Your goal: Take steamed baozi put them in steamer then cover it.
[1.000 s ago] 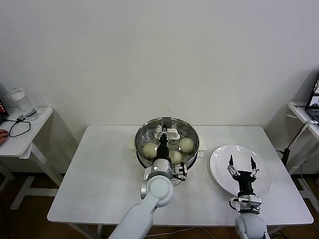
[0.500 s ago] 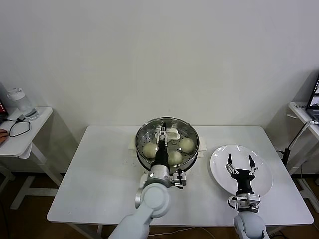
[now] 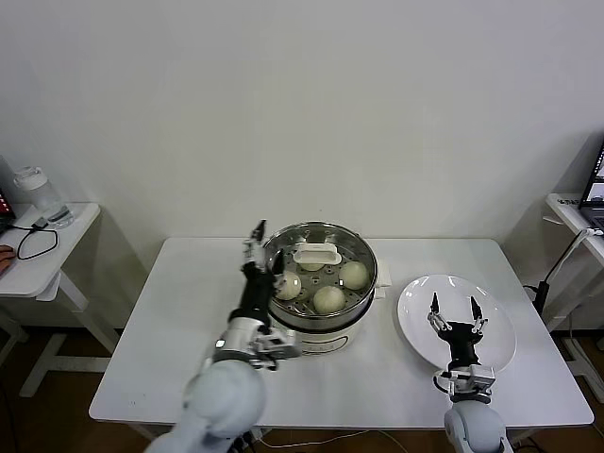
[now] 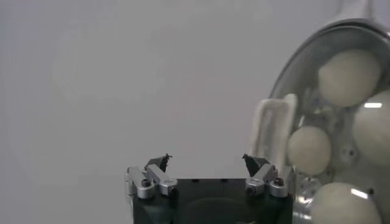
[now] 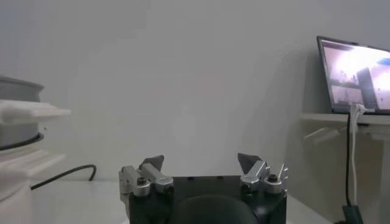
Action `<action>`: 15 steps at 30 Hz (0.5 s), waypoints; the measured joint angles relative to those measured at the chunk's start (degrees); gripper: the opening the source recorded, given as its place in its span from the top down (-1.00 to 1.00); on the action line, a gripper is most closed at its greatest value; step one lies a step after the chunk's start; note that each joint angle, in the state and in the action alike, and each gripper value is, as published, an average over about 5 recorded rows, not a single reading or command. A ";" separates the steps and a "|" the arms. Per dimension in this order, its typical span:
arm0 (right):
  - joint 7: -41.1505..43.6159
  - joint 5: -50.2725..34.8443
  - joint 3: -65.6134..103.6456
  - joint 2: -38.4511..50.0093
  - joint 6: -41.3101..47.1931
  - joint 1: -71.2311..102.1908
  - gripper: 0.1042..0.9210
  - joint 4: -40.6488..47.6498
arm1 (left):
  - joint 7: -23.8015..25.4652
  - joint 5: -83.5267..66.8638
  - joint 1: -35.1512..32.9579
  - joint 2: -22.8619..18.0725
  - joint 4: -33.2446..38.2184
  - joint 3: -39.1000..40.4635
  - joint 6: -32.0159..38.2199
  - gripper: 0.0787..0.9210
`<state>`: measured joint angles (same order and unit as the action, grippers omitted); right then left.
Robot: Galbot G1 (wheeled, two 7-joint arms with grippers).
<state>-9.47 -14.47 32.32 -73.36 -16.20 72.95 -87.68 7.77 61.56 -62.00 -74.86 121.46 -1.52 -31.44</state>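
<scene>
The left hand (image 3: 257, 247) hangs with fingers spread wide and empty just beside the left rim of the round shiny stainless-steel steamer (image 3: 363, 300), which stands mid-counter on a cream-white pot base. A round clear glass cover (image 3: 354, 247) with a white rectangular handle sits on the steamer; through it show smooth, domed, cream-white baozi (image 3: 328, 299). The right hand (image 3: 454, 311), also wide and empty, hovers over a flat white plate (image 3: 500, 330) near the white counter's (image 3: 179, 321) right side
</scene>
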 measured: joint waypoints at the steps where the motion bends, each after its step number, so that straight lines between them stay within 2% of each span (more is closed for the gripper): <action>1: 0.15 -0.73 -0.10 0.07 0.43 0.08 -0.76 -0.32 | -1.62 -3.53 -0.69 0.58 0.29 -1.52 1.16 -0.77; 7: 1.28 -4.40 -0.73 0.75 2.38 0.82 -0.76 -2.28 | -8.02 -25.03 -4.50 2.85 -2.39 -10.58 12.71 -0.77; 15: 1.86 -6.77 -0.80 1.52 3.81 2.10 -0.76 -4.71 | -9.24 -46.13 -7.39 3.09 -12.51 -18.52 31.11 -0.77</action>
<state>-7.61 -21.24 31.52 -71.84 -12.38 75.05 -92.39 -1.46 15.43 -69.39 -71.77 108.94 -20.04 -0.33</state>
